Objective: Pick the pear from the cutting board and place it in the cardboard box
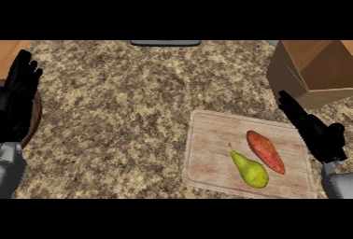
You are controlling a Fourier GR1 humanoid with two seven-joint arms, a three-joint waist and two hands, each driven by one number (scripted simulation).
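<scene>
Head view of a speckled brown-and-beige stone bench (124, 107). At upper right stands a brown cardboard box (314, 70), cut off by the view's right edge; its flaps stand open, and what it holds cannot be seen from here. Below and to the left of the box lies a pale rectangular wooden cutting board (214, 140), slightly rotated on the bench. Two items rest on the board: a yellow-green pear (250, 170), stem end pointing to the upper left, and an elongated orange-red sweet potato (266, 151) just beside it on the right, the two nearly parallel. The pear is thus on the board, well apart from the box.

The right robot hand (314, 128) shows at the board's right edge, between board and box, with fingers straight and extended toward the box; it holds nothing and is apart from the pear. The left robot hand (19, 93) rests at the view's left edge, fingers up and spread, over a dark round rim (36, 116) that is mostly hidden. A dark grey flat object (165, 43) lies at the bench's far edge, top centre.
</scene>
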